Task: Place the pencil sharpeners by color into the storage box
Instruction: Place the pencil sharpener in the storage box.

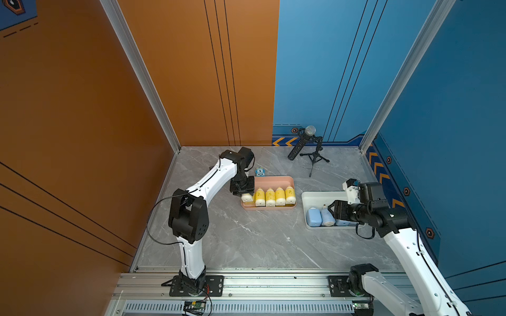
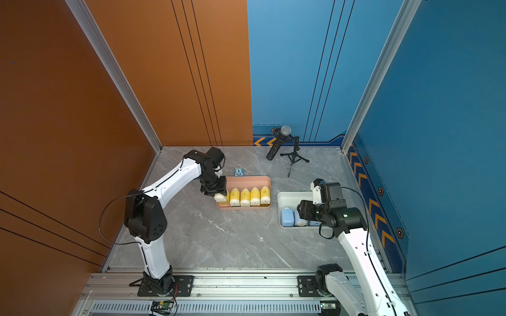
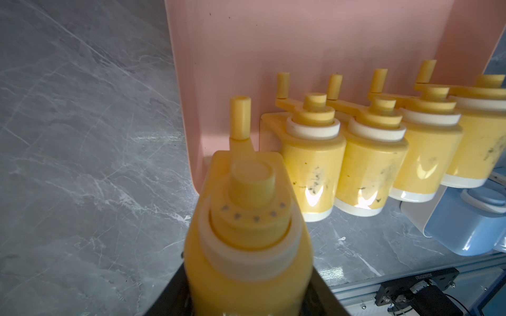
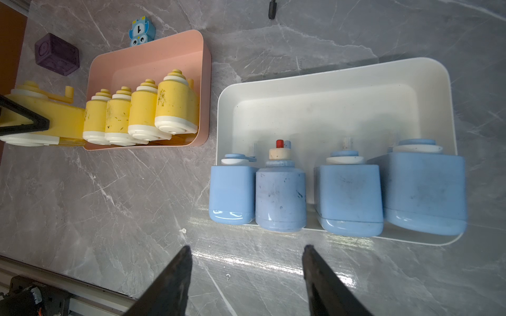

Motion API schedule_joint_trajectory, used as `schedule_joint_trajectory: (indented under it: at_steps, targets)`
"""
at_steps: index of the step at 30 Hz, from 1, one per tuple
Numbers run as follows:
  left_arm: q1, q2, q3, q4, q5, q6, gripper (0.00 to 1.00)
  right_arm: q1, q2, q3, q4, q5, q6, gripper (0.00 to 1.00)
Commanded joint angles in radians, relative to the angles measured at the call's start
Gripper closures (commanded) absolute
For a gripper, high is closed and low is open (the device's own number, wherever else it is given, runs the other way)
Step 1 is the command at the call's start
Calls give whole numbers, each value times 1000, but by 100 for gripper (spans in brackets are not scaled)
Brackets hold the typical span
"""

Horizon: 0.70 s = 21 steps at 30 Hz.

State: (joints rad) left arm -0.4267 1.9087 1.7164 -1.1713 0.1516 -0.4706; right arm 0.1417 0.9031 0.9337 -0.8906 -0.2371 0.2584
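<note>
Nearest: the held sharpener (image 3: 246, 232), yellow, clenched in the left pincer (image 1: 242, 193); the frame edge cuts off its base.
Beside the left pincer: pink box (image 1: 273, 179) with four yellow sharpeners (image 1: 275, 196) in a row.
Free: the right pincer (image 4: 247, 247), spread and empty.
Ahead of the right pincer: white box (image 4: 328, 82) with four blue sharpeners (image 4: 347, 197); in both top views the arm hides some of them.

Tabletop (image 1: 246, 240) lies open; yellow sharpeners (image 1: 270, 197) crowd the near half of the pink box (image 1: 273, 180)
</note>
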Motion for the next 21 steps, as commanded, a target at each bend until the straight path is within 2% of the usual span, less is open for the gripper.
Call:
schedule_joint_trajectory:
  at_steps: [1, 21]
  targets:
    - [-10, 16, 40, -17, -34, 6, 66, -7, -5, 11, -40, -15, -8, 35]
    - [-24, 130, 112, -14, -55, -33, 67, -8, -14, 9, -39, -23, -11, 35]
